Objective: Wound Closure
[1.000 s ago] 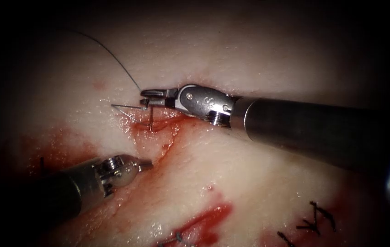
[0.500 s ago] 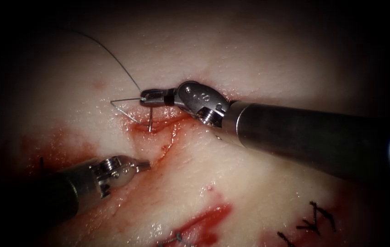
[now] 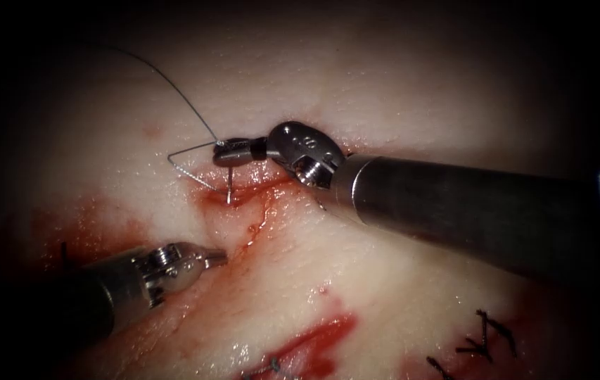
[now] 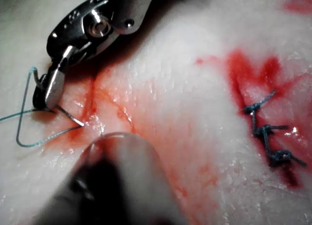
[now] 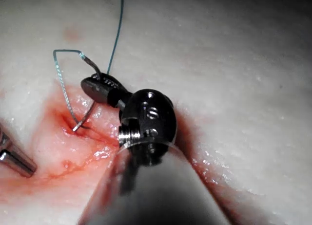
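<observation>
Needle (image 3: 230, 184) tip buried in tissue (image 3: 398, 91).

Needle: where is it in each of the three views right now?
Endoscope: needle below the right hand, tip at the cut.
Left wrist: needle under that hand.
Right wrist: needle beneath that hand.
Shared landmark: the thread loop beside it.

Thread loop (image 3: 186, 162) beside open tissue (image 3: 398, 77)
</observation>
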`<act>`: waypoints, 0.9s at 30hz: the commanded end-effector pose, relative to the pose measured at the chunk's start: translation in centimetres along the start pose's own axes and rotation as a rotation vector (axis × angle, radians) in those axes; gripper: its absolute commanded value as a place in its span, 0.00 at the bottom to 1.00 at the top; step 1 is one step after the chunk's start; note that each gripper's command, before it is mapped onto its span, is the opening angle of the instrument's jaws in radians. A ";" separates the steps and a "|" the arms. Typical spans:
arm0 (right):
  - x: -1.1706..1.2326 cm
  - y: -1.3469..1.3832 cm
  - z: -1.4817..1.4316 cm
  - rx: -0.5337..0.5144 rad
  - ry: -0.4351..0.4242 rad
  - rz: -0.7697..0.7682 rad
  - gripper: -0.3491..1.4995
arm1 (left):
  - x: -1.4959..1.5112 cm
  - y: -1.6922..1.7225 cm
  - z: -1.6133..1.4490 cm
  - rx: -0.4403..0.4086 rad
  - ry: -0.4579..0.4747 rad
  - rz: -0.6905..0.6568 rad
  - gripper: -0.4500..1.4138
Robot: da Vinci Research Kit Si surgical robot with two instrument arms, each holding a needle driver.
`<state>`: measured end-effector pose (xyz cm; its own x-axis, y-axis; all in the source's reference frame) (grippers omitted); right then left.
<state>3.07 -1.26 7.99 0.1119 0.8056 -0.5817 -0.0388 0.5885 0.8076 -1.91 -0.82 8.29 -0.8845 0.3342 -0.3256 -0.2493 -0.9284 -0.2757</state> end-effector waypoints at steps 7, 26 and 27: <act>0.01 0.01 0.11 0.034 0.038 0.180 0.00 | 0.04 -0.05 0.06 0.000 0.000 0.002 0.22; -0.30 -0.18 0.31 0.145 0.026 0.429 0.00 | -0.27 0.01 -0.37 -0.044 -0.002 0.033 0.23; -0.36 -0.23 0.31 0.154 0.022 0.448 0.00 | -0.28 -0.01 -0.40 -0.044 -0.004 0.035 0.22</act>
<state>3.26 -1.74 8.01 0.0957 0.9804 -0.1719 0.0670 0.1660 0.9839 -1.43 -0.87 7.96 -0.8951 0.3006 -0.3294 -0.2003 -0.9309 -0.3053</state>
